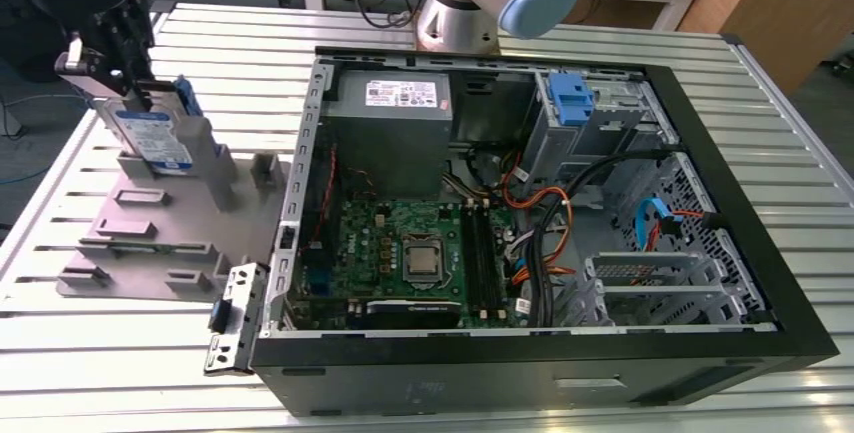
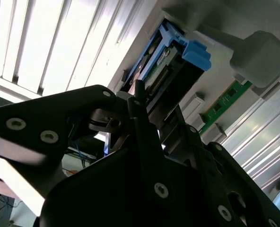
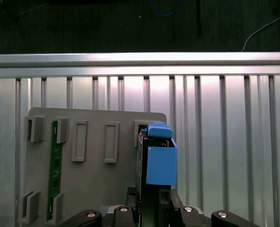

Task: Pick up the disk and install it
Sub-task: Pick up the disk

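Nearest the exterior camera, an open computer case [image 1: 534, 353] is lying on its side on the slatted metal table [image 1: 107, 353], its motherboard [image 1: 400, 253] showing. Beyond it, toward the exterior view's left, a grey fixture plate [image 1: 160, 223] is carrying a green memory stick [image 1: 147, 246]. Farther back on that plate the disk [image 1: 154, 138] is standing on edge in a slot. The gripper [image 1: 123, 88] is reaching down over its upper end, fingers [image 3: 130, 195] narrowed against both faces, clasping it. Farthest off, the arm's base [image 1: 461, 3] is standing behind the case.
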Tool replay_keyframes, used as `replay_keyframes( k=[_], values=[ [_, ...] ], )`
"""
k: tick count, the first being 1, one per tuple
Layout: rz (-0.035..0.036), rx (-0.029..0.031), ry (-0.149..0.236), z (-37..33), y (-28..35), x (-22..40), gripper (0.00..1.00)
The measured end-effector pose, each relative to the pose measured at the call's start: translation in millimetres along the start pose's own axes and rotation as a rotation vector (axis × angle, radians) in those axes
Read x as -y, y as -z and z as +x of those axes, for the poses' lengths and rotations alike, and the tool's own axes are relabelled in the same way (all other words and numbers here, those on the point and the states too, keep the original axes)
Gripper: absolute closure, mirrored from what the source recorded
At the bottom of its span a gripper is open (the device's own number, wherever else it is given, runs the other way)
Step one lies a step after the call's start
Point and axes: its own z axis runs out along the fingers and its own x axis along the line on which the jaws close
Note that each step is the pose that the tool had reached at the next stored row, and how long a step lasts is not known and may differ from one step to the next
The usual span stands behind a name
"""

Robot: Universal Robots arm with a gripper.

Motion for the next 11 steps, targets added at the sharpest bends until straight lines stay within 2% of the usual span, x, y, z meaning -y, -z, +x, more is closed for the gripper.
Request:
replay_keyframes(
  k=[2,7,11],
  values=[
    [-0.0005,-0.0007,0.024,0.1,-0.1,-0.1,0.64],
    [-0.0012,-0.0126,0.046,0.1,-0.3,-3.7,0.64],
    [-0.0012,-0.0127,0.046,0.1,-0.4,-4.1,0.64]
  ],
)
